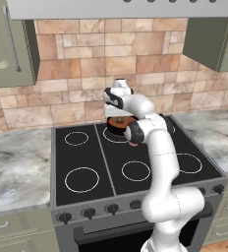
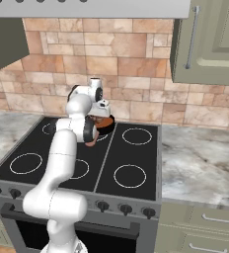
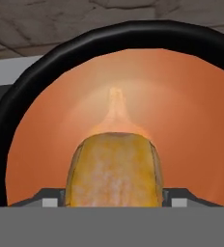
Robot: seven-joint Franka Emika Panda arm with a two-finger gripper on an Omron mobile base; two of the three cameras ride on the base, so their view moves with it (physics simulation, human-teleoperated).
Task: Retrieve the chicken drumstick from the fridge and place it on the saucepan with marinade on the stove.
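Gripper (image 3: 114, 200) pinches the chicken drumstick (image 3: 115, 169) by its thick end between 2 wide-spread fingers, directly above the saucepan with marinade (image 3: 191, 111) on the stove (image 1: 86, 162); likely light, firm, greasy-slick, so the meaty end looks safest.

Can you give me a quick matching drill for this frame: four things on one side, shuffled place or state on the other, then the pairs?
Things:
1. golden-brown lumpy chicken drumstick
2. round black saucepan with reddish-brown marinade
3. black glass stove with white ring burners
4. two-finger gripper

Place or state:
A. set between marbled grey counters
B. between the fingertips, over the sauce
C. on a back burner, below the hand
D. jaws closed on the meat

Pairs: 1-B, 2-C, 3-A, 4-D
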